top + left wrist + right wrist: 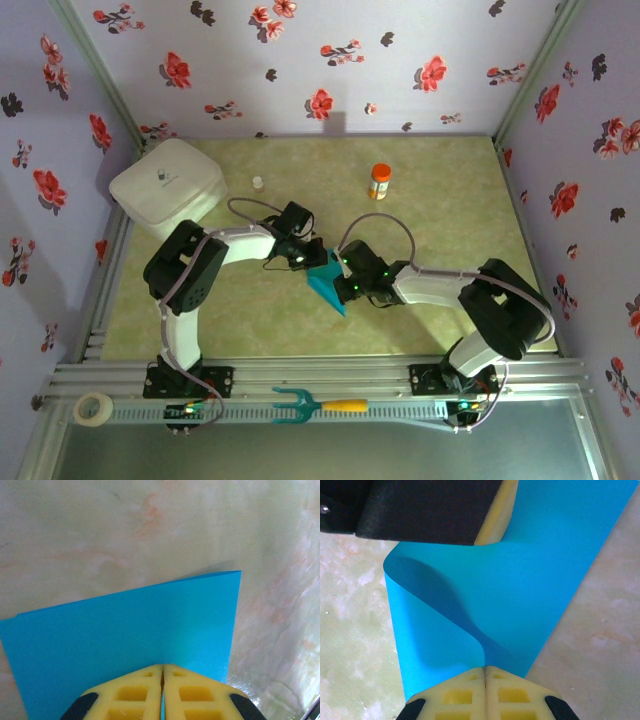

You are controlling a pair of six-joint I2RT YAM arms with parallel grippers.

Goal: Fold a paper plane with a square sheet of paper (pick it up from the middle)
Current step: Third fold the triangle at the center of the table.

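Note:
The square sheet of paper is teal-blue and lies on the middle of the table, bent between both grippers. My left gripper is shut on top of its left side; in the left wrist view the yellow fingertips press on the sheet, which spreads flat ahead. My right gripper is shut on the paper's right side. Its view has the sheet curling into a soft fold at the pinched fingertips, and the left gripper's finger at the top.
A white rounded box stands at the back left. A small white cap and an orange bottle stand further back. A teal pronged tool with yellow handle and a tape roll lie on the front rail.

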